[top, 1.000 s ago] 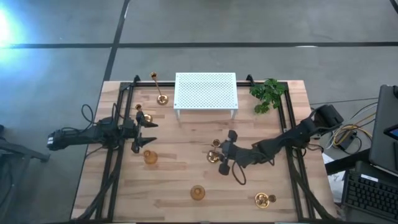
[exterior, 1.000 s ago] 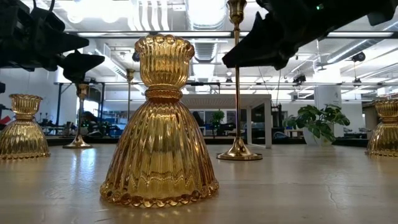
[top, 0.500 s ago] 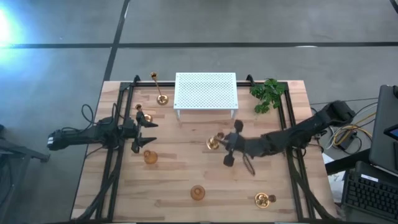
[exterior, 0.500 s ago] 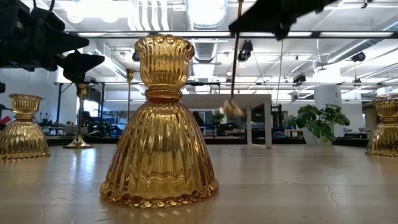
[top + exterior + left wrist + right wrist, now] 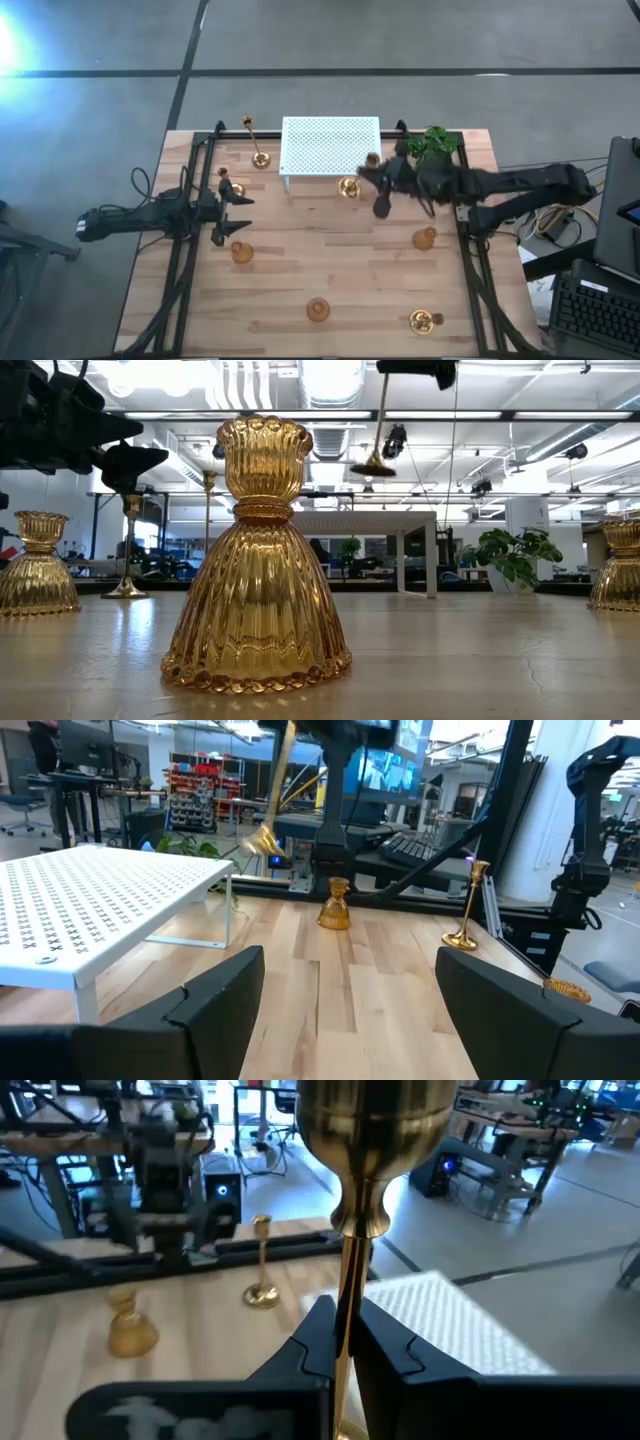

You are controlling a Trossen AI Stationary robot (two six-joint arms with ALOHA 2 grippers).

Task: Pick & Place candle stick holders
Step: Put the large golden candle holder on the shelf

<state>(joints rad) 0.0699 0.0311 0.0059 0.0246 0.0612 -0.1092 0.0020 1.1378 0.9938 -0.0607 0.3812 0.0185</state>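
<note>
The tall candle stick holder [image 5: 352, 184] is held in the air by the right hand [image 5: 381, 178], just beside the front right corner of the white perforated stand [image 5: 330, 146]. In the right wrist view the two fingers [image 5: 316, 1338] pinch the thin stem, with the cup of the holder above them. In the low view its round base hangs clear of the wooden desk [image 5: 300, 270], and the stem leans a little.

The other candle stick holders stand on the desk. A second tall one [image 5: 255, 143] is near the back left corner, beside the stand. A short one [image 5: 425, 238] is at the right side, one [image 5: 317, 310] in the middle at the front, one [image 5: 427, 320] at the front right, and one [image 5: 241, 252] at the left.

The left hand [image 5: 232, 212] waits above the left part of the desk, its fingers [image 5: 214, 995] spread apart and holding nothing. A small holder [image 5: 231, 186] stands just beside it. A green potted plant stands at the back right.
</note>
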